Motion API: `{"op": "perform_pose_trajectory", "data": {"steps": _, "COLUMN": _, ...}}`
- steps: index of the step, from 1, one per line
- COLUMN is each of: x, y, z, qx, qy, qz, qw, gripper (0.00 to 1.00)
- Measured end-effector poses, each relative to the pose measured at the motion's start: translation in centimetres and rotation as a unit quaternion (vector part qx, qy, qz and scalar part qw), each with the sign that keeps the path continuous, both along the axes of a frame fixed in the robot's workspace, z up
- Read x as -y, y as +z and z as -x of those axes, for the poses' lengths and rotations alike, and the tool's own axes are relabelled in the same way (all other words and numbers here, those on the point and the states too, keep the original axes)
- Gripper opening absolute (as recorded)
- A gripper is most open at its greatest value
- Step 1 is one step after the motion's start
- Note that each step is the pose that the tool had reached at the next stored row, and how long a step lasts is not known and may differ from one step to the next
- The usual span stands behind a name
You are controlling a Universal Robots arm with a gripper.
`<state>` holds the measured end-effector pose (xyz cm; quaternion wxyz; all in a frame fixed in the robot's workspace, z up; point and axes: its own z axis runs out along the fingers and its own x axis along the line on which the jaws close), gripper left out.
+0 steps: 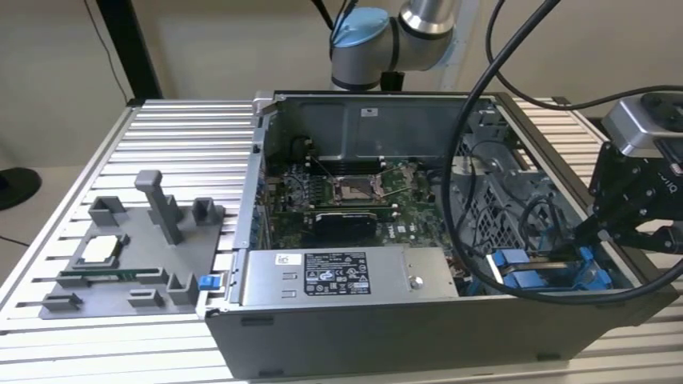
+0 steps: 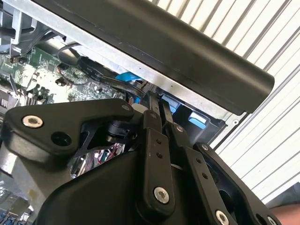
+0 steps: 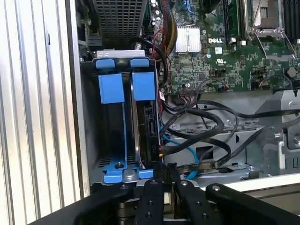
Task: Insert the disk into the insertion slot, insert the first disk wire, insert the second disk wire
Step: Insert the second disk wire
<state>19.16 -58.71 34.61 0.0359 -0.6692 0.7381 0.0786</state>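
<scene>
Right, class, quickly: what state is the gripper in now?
Gripper: closed, at the edge of the disk standing in the insertion slot; whether it grips anything cannot be told.

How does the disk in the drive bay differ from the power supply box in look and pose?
The disk stands on edge in the drive bay between bright blue fittings; the power supply box lies beside the motherboard, with a small blue tab at one end. The disk shows a thin dark edge in the first wrist view; the box shows a broad grey face with a white label. Both sit inside the open computer case.
</scene>
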Motion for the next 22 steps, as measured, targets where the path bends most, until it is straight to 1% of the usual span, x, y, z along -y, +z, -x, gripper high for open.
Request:
{"op": "perform_pose_trajectory", "data": {"steps": 4, "x": 0.00, "y": 0.06, "z": 0.0, "qx": 0.0000, "qy": -0.001, "qz": -0.0006, "qw": 1.0000, "gripper": 0.00}}
{"op": "perform_pose_trajectory", "data": {"steps": 8, "x": -0.01, "y": 0.48, "z": 0.0, "qx": 0.0000, "qy": -0.002, "qz": -0.0002, "qw": 1.0000, "gripper": 0.00}}
{"op": "perform_pose_trajectory", "data": {"steps": 18, "x": -0.38, "y": 2.36, "z": 0.5, "qx": 0.0000, "qy": -0.010, "qz": -0.0002, "qw": 0.9999, "gripper": 0.00}}
{"op": "perform_pose_trajectory", "data": {"steps": 22, "x": -0.45, "y": 3.04, "z": 0.8, "qx": 0.0000, "qy": -0.014, "qz": -0.0002, "qw": 0.9999, "gripper": 0.00}}
